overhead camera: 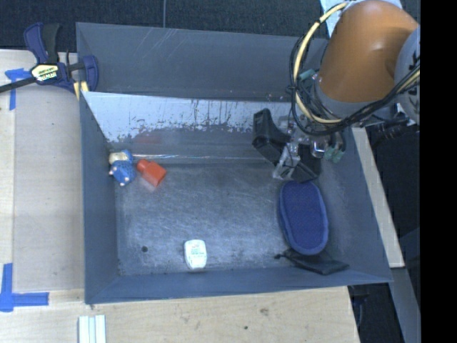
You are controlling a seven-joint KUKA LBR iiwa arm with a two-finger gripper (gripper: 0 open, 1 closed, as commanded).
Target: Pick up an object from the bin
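Observation:
My gripper (pixel 289 161) hangs at the right side of the bin, near the back wall, just above the upper end of a blue oval pouch (pixel 303 218). The pouch lies flat along the right wall, with a dark strap (pixel 314 263) trailing from its near end. Nothing shows between the fingers. A small white oblong thing (pixel 195 254) lies by the front wall, well to the left of the gripper.
At the back left corner sit a small orange block (pixel 151 174) and a blue and yellow toy figure (pixel 121 167) side by side. The arm, with its orange dome and looped cables, reaches over the bin's right rim.

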